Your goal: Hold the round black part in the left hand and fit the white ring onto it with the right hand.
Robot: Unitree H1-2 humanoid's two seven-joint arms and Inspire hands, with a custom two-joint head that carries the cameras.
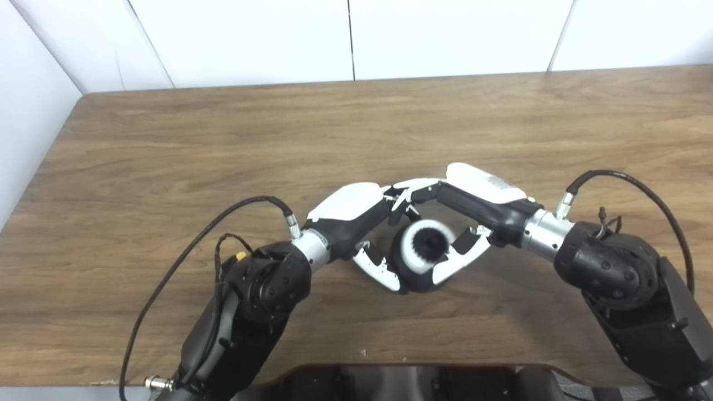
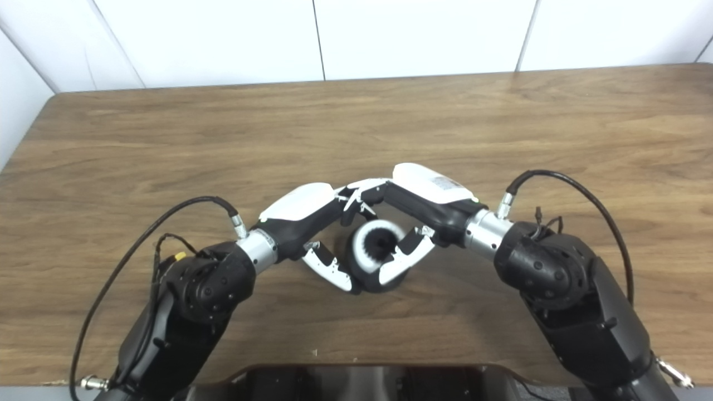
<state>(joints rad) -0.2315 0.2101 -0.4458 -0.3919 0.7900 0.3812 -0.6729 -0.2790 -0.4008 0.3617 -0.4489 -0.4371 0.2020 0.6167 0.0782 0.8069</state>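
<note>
The ring (image 1: 421, 245) looks seated on the black part (image 1: 415, 273), held just above the table (image 1: 167, 167) between both hands. Your left hand (image 1: 356, 223) wraps the part and your right hand (image 1: 473, 211) pinches the ring, so let go unevenly and it could cock or pop off. Can't tell if it's fully down, fingers hide the rim.
</note>
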